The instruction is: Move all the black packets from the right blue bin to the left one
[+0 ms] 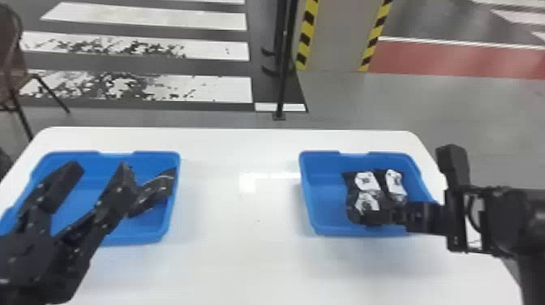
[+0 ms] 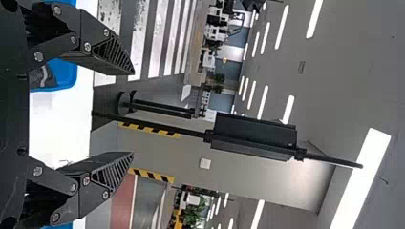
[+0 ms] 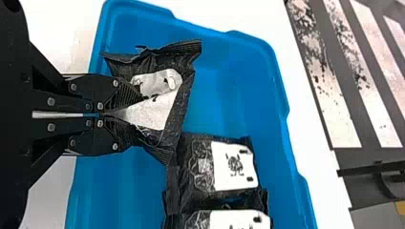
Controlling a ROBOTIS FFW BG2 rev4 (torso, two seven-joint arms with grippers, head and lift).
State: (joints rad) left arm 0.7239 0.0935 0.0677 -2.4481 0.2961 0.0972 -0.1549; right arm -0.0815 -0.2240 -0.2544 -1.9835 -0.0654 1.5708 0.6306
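Observation:
In the head view my left gripper (image 1: 100,167) stands open above the left blue bin (image 1: 167,219), where a black packet (image 1: 153,195) leans by the right wall. The left wrist view has the same gripper (image 2: 133,113) with nothing between its fingers. Over the near part of the right blue bin (image 1: 307,194) is my right gripper (image 1: 392,217), pinching a black packet with a white label (image 1: 367,202). From the right wrist, the gripper (image 3: 130,114) is shut on this crumpled packet (image 3: 157,102). Two more black packets (image 3: 235,164) lie beside it in the bin.
Both bins rest on a white table (image 1: 243,227), with bare tabletop between them. A black pole (image 1: 282,81) rises from the floor behind the table, and a chair (image 1: 14,65) stands at the far left.

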